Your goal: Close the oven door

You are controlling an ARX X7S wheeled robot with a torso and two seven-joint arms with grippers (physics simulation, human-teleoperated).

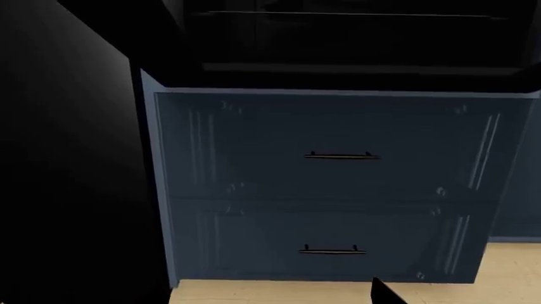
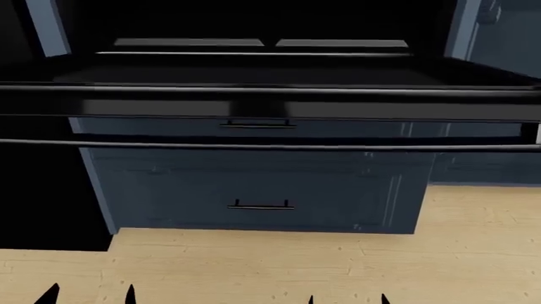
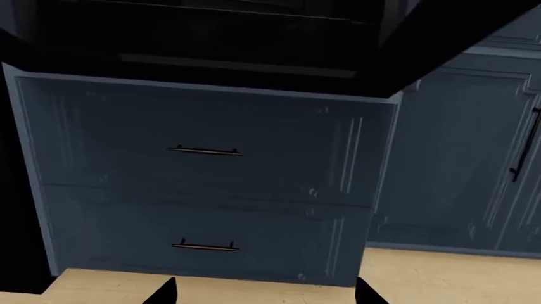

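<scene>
The oven door (image 2: pixel 270 101) hangs open, lying flat and seen edge-on across the head view. Its long thin bar handle (image 2: pixel 270 145) runs along the near edge, and the oven cavity with its racks (image 2: pixel 253 47) shows behind it. My left gripper (image 2: pixel 90 295) and right gripper (image 2: pixel 348 299) sit low at the bottom edge, below and in front of the door, both open and empty. Both wrist views look up at the door's dark underside (image 1: pixel 355 38) (image 3: pixel 211 31). The right gripper (image 3: pixel 266 292) shows two spread fingertips. Both left fingertips show.
Two blue-grey drawer fronts (image 2: pixel 253 183) with short handles stand under the oven. A tall black panel (image 2: pixel 34 190) rises at the left. Blue cabinet doors (image 3: pixel 473 152) stand at the right. Light wooden floor (image 2: pixel 279 266) lies between me and the drawers.
</scene>
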